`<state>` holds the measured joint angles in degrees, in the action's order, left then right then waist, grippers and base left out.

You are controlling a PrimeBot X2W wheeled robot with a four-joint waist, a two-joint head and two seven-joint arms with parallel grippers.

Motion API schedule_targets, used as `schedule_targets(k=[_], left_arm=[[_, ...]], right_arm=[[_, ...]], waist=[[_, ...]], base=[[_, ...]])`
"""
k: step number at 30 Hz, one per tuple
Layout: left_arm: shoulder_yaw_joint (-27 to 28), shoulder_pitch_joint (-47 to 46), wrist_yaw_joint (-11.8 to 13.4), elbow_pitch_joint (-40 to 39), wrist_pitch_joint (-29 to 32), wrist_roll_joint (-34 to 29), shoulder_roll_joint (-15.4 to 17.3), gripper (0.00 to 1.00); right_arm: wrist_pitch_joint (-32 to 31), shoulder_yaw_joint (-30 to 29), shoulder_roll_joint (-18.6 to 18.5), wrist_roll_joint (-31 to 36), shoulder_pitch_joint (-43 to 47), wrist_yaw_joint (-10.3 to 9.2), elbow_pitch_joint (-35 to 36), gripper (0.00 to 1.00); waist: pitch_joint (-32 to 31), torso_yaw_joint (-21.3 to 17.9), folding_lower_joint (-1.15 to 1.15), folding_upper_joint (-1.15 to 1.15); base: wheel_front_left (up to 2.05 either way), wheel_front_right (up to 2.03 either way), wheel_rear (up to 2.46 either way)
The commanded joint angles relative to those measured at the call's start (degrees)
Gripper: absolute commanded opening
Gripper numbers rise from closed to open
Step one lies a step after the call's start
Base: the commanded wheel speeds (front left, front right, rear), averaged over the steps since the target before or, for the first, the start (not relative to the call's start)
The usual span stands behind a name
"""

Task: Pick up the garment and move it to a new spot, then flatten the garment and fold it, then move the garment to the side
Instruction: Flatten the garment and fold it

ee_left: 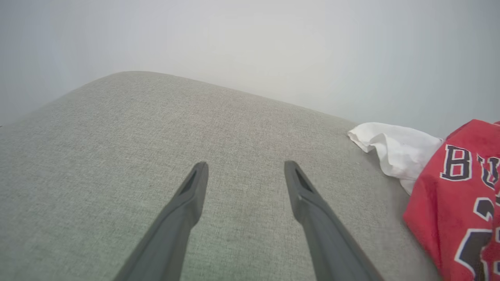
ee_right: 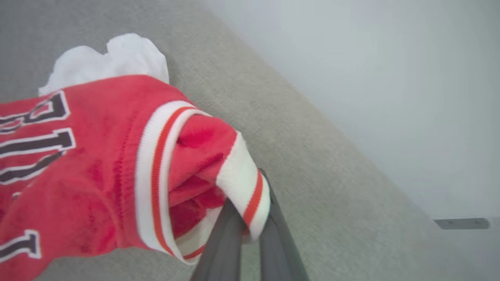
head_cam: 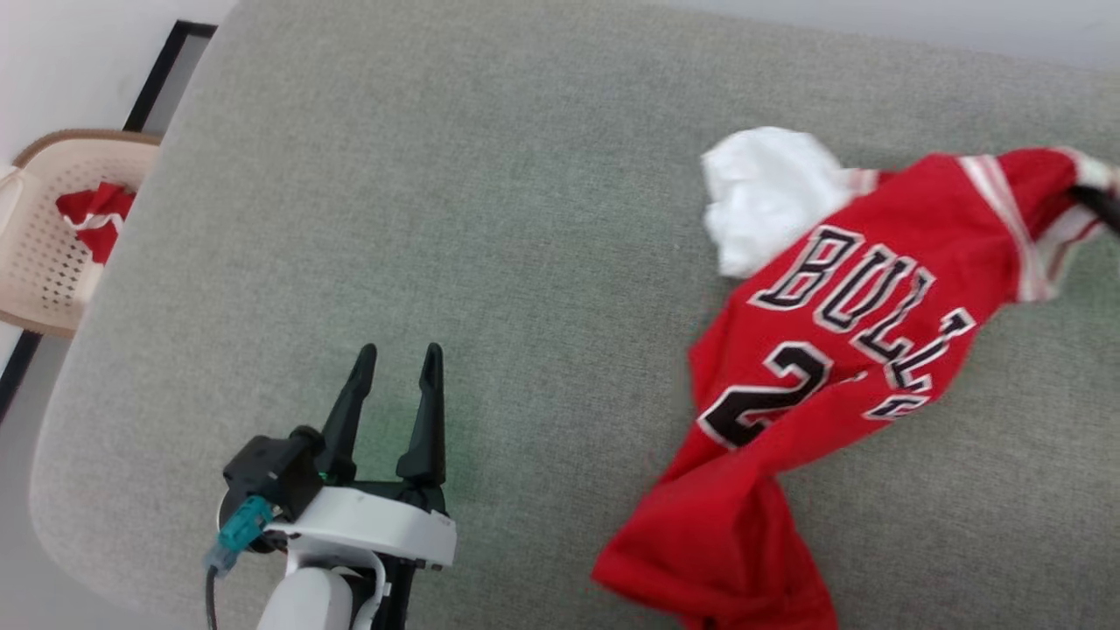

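my right gripper (ee_right: 250, 218) is clamped shut on the shirt (head_cam: 840, 350). its two dark fingers are pressed together on the red-and-white striped trim (ee_right: 252, 199) at one corner, and the trim drapes over the fingertips so i can't see the tips themselves. i can't tell whether that opening is the neck or an armhole. in the head view this grip sits at the far right edge.

the shirt is crumpled on the grey cushion (head_cam: 525, 219), on the right side of the head view. it runs at a slant from the held corner at the upper right down to a bunched red hem at the bottom edge. the front faces up, with the black-and-white lettering and number showing but creased. a separate white cloth (head_cam: 766, 197) is wadded up at the shirt's upper left side, resting on the cushion.

my left gripper (head_cam: 400, 352) has its fingers spread wide with nothing between them. it is over bare cushion at the lower left, well apart from the shirt. it doesn't touch the fabric below.

off the cushion's left edge there's a beige perforated basket (head_cam: 35, 262) with a red-and-white cloth bundle (head_cam: 94, 219) in it.
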<state>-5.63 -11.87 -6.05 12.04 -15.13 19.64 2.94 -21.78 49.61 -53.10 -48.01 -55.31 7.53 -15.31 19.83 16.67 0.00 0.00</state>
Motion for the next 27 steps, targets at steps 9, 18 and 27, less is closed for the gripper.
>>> schedule_targets(k=[9, 18, 27], left_arm=[[-0.3, 0.4, -0.4, 0.6, 0.0, -0.6, 0.0, 1.0], [-1.0, -0.6, -0.6, 1.1, 0.0, -0.2, 0.0, 1.0], [0.6, 0.6, -0.6, 1.2, 0.0, -1.2, 0.0, 1.0]], right_arm=[[-4.0, -3.6, 4.9, 10.4, 4.7, -0.08, 14.0, 0.0], [-2.4, 2.0, 16.7, 14.7, 6.4, -0.08, 10.6, 0.0], [5.3, -1.4, 17.2, 12.4, 7.4, -0.08, 9.6, 1.0]], waist=[[-0.4, -0.5, 0.0, 0.0], [0.5, 0.3, 0.0, 0.0], [-0.4, -2.1, 0.0, 0.0]], base=[[0.0, 0.0, 0.0], [0.0, 0.0, 0.0], [0.0, 0.0, 0.0]])
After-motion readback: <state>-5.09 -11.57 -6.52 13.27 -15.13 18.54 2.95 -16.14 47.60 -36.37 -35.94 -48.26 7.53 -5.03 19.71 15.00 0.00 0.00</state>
